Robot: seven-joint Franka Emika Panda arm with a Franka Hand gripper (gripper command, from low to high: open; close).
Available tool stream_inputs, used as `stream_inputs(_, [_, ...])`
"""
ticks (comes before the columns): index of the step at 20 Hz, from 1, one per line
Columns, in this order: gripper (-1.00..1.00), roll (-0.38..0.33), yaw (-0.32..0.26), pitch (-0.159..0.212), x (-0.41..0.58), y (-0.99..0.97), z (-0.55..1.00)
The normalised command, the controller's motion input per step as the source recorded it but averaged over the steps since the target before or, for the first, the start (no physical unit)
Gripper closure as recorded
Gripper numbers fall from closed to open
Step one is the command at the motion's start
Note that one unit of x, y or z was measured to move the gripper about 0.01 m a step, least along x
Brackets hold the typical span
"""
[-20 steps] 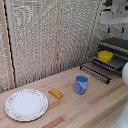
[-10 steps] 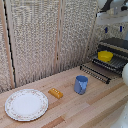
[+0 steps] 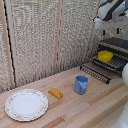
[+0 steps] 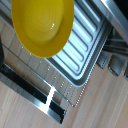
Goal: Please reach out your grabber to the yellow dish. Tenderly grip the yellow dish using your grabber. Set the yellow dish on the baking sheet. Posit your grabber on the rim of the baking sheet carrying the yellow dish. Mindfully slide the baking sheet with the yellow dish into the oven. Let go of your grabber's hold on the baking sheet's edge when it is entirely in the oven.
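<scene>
- Yellow dish (image 3: 105,55) sits on the baking sheet (image 3: 116,62) at the right of the exterior frame, so the placing step looks done; the wrist view shows the dish (image 4: 42,25) resting over the sheet's ribbed metal (image 4: 85,47).
- Left to do, as I judge it: take the sheet's rim, push it into the oven (image 3: 119,46), then release.
- The arm fills the upper right of the exterior frame above the oven; the fingers are spread open.
- The sheet's near edge and the oven's lowered door (image 4: 30,92) lie free, possibly giving room for a rim grip.
- Further out, the blue cup (image 3: 81,84), orange block (image 3: 55,93) and white plate (image 3: 26,104) stand well apart on the wooden table (image 3: 95,107), clear of the slide path.
</scene>
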Motion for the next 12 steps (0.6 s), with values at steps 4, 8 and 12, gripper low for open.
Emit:
stream_inputs(4, [-1.0,-0.277,0.248,0.142,-0.111,0.0,0.0])
stream_inputs(8, [-1.0,-0.295,0.229,0.172,-0.162,0.0,0.0])
stream_inputs(12, [-1.0,-0.304,0.221,0.184,-0.185,0.0,0.0])
